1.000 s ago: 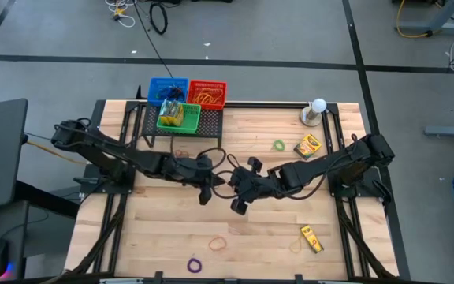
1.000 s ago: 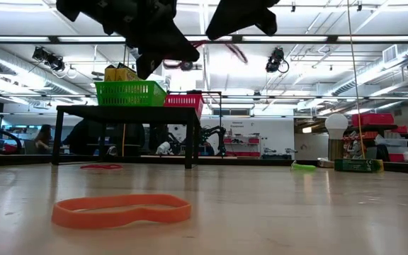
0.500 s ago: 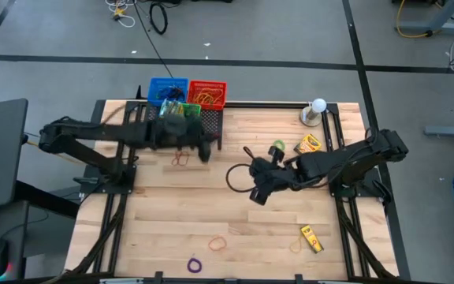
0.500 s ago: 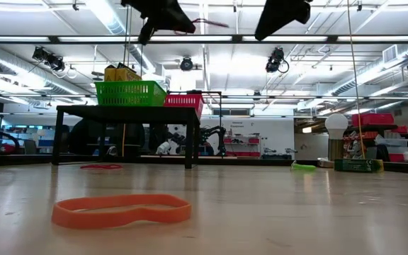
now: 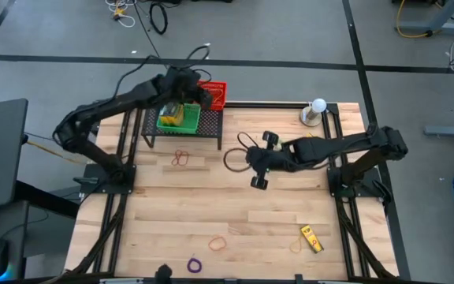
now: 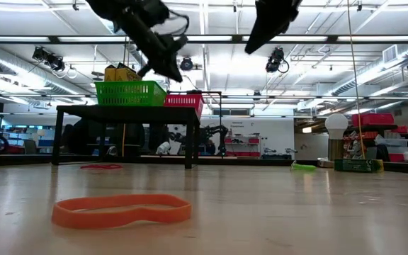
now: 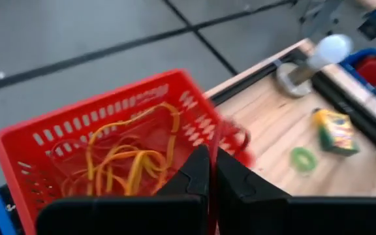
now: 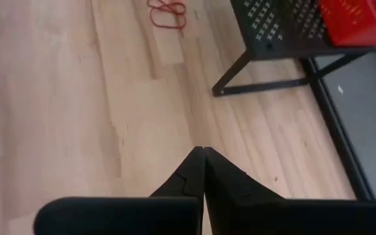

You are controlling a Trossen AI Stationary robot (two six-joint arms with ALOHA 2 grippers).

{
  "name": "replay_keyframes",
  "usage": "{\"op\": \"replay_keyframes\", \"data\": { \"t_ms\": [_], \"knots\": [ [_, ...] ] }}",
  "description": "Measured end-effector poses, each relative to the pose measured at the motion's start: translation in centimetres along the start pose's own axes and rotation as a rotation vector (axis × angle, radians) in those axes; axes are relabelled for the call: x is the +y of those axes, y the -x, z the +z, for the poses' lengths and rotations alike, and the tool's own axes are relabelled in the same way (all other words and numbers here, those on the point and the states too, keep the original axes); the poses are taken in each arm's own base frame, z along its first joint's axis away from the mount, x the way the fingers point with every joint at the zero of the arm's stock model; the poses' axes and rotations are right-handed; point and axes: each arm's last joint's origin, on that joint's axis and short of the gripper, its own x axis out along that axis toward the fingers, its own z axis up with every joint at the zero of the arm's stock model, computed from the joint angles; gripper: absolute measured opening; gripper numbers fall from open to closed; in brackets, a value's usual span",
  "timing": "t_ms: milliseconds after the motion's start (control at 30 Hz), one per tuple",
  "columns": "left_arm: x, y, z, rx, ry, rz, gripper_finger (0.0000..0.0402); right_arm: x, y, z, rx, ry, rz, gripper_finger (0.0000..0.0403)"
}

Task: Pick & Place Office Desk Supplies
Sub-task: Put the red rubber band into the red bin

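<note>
Clearly light, limp stuff: the red rubber band dangles from the left gripper, fingers pressed together, pinching it over the red basket on the black rack. Such loops flex and snag; pinch one strand. Another red band lies on the table below the rack. Right gripper hovers mid-table, fingers pressed together, holding nothing.
</note>
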Motion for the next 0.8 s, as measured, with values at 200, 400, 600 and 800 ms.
{"op": "replay_keyframes", "data": {
  "t_ms": [200,400,600,800],
  "knots": [
    [2.0,-3.3,0.0,0.063,0.020,0.058,0.0006,-2.4,-1.2,-1.8,-0.098,-0.065,0.101,0.0004],
    [2.7,-4.8,0.1,0.076,0.015,0.094,0.0006,-4.3,-0.7,-5.1,-0.185,-0.149,0.136,0.0002],
    [3.1,-5.2,0.0,0.080,0.012,0.144,0.0034,-5.5,0.1,-7.5,-0.211,-0.192,0.127,0.0002],
    [2.9,-4.3,1.0,0.109,-0.036,0.173,0.0092,-6.2,0.4,-8.2,-0.217,-0.218,0.112,0.0002]
  ]
}}
